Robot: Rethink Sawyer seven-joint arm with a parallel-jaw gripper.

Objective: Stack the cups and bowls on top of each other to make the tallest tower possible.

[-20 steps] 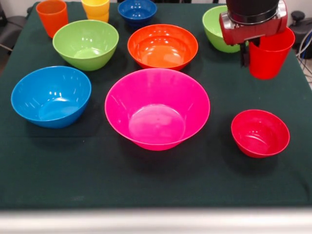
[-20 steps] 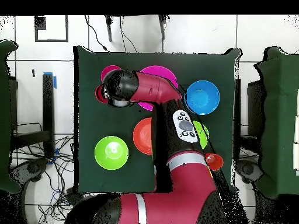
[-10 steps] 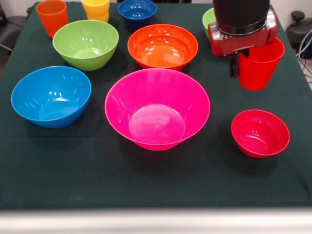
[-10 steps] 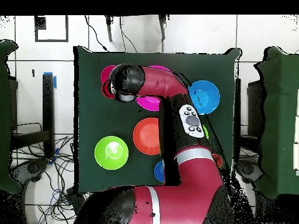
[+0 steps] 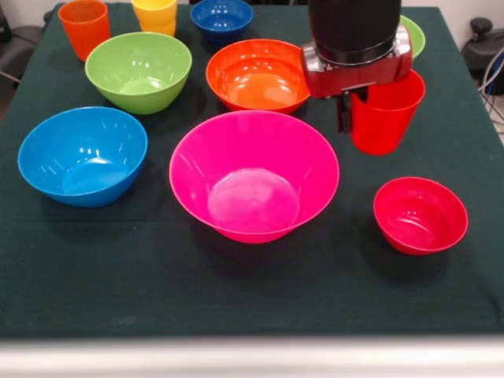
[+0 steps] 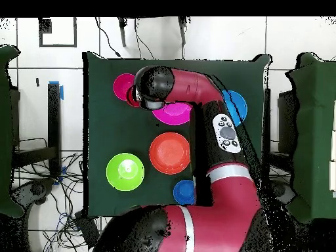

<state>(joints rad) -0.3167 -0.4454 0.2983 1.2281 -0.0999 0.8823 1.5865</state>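
My gripper [image 5: 351,112] is shut on the rim of a red cup [image 5: 384,114] and holds it upright above the cloth, just right of the big pink bowl [image 5: 253,175] and behind the small red bowl [image 5: 420,214]. One dark finger [image 5: 343,115] shows outside the cup's wall. An orange bowl [image 5: 262,75] sits behind the pink one. A lime green bowl [image 5: 138,71] and a light blue bowl [image 5: 83,155] are on the left. An orange cup [image 5: 83,27], a stack of yellow cups [image 5: 155,14] and a small dark blue bowl [image 5: 222,17] stand along the far edge. All but the yellow cups stand apart, unstacked.
A second lime green bowl [image 5: 415,35] peeks out behind the arm at the far right. In the overhead view the arm [image 6: 197,88] covers part of the pink bowl [image 6: 172,113] and light blue bowl [image 6: 236,105]. Dark green cloth [image 5: 252,291] covers the table.
The gripper has carried the red cup leftward in the front view, from the table's right edge to beside the pink bowl, partly hiding the far-right green bowl.
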